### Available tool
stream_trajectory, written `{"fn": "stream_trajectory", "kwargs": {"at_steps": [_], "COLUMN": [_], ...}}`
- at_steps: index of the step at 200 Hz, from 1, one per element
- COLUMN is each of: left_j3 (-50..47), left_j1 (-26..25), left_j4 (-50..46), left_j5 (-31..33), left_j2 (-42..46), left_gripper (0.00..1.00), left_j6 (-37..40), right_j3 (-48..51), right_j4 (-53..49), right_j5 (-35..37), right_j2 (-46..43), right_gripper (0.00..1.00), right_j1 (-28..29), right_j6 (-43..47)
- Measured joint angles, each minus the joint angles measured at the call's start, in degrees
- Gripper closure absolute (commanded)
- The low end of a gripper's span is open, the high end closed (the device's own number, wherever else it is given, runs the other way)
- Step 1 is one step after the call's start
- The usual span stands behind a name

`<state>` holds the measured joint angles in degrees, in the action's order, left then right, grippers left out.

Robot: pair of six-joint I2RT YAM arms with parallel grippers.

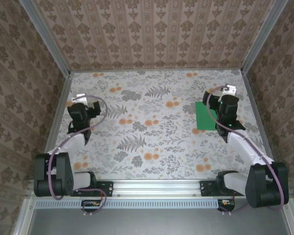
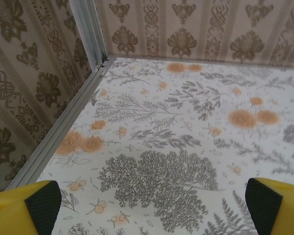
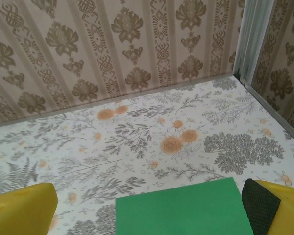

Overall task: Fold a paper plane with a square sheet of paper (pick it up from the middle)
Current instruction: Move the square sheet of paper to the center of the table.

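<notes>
The square sheet of paper (image 1: pixel 204 116) is bright green and lies flat and unfolded on the floral cloth at the right. My right gripper (image 1: pixel 219 105) hovers over its right part, open. In the right wrist view the sheet (image 3: pixel 183 210) spreads between the yellow fingers (image 3: pixel 24 208), its far edge ahead, and the gripper (image 3: pixel 149 213) holds nothing. My left gripper (image 1: pixel 85 105) stands open over bare cloth at the left, far from the sheet. Its wrist view has the gripper (image 2: pixel 154 210) wide apart over a printed fern. There is no paper plane in view.
The floral cloth (image 1: pixel 147 122) covers the table. Patterned walls with aluminium posts (image 1: pixel 44 36) close in the left, far and right sides. A metal rail (image 1: pixel 157 186) runs along the near edge between the arm bases.
</notes>
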<state>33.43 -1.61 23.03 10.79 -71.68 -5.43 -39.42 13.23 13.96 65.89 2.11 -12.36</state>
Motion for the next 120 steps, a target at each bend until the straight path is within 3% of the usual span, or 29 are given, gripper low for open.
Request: {"fn": "stream_trajectory", "kwargs": {"at_steps": [30,62,120], "left_j3": [10.67,17.75,21.38], "left_j1": [-1.05,-1.31,-1.31], "left_j4": [-15.5,-28.06,-38.34], "left_j5": [-1.44,-4.44,-16.52], "left_j2": [1.16,1.25,1.25], "left_gripper": [0.0,0.0,0.0], "left_j6": [-5.79,-10.62,-11.85], "right_j3": [-6.38,-12.26,-17.57], "right_j4": [-13.92,-25.29,-33.83], "right_j5": [-1.49,-6.01,-12.17], "right_j2": [1.81,10.45,25.11], "right_gripper": [0.0,0.0,0.01], "right_j1": [0.0,0.0,0.0], "right_j6": [-6.49,-12.26,-17.51]}}
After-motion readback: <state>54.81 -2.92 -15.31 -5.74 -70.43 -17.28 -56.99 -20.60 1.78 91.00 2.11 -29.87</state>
